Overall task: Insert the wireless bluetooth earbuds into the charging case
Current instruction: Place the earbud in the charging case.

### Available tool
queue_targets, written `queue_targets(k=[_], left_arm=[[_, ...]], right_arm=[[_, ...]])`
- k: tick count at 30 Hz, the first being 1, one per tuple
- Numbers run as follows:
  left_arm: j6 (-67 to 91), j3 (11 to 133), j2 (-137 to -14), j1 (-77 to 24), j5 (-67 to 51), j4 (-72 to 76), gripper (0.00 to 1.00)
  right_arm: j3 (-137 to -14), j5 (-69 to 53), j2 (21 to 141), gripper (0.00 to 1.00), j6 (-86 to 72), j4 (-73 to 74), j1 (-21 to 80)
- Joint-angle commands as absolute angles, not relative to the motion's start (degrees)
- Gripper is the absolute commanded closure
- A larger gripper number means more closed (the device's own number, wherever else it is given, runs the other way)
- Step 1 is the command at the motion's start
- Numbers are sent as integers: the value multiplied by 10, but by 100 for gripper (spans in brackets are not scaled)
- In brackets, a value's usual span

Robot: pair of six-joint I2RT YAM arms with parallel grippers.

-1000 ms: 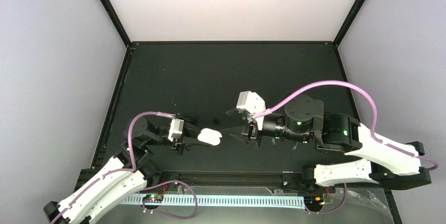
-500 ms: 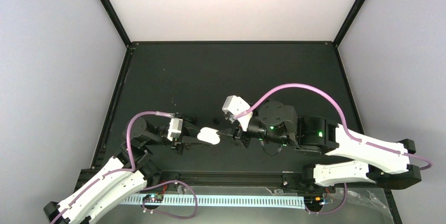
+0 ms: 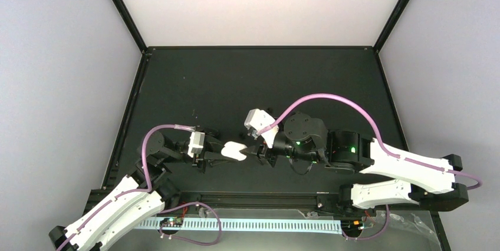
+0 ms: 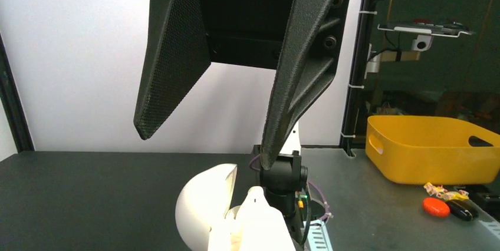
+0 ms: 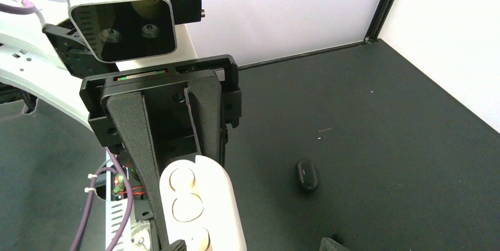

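Note:
My left gripper (image 3: 221,153) is shut on the white charging case (image 3: 236,151), which is open; its lid (image 4: 203,210) stands up in the left wrist view. The right wrist view shows the case (image 5: 197,204) face-on with round sockets, between the left fingers (image 5: 134,145). I cannot tell if white earbuds sit in them. My right gripper (image 3: 257,152) is open wide and empty, just right of the case and facing it; it also shows in the right wrist view (image 5: 253,244). One black earbud (image 5: 306,174) lies on the mat beside the case. Another black earbud is partly in view, by my right gripper's fingertip.
The black mat (image 3: 247,80) is walled by white panels at the back and sides. A black rail (image 3: 259,195) runs along the near edge. A yellow bin (image 4: 424,148) stands off the table beyond the right arm's base.
My right arm has swung left, bringing its open gripper from about a hand's width away to right beside the case. The left gripper and case have not moved.

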State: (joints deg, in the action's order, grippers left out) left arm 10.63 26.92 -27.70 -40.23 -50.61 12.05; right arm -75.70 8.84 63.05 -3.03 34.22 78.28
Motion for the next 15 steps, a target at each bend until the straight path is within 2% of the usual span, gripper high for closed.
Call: queue_targets(k=[1, 15], left_arm=[[104, 286, -271, -406, -496, 138, 98], [114, 287, -268, -405, -496, 151, 98]], right_arm=[[-756, 85, 636, 42, -27, 339, 780], [-747, 94, 648, 42, -29, 346, 775]])
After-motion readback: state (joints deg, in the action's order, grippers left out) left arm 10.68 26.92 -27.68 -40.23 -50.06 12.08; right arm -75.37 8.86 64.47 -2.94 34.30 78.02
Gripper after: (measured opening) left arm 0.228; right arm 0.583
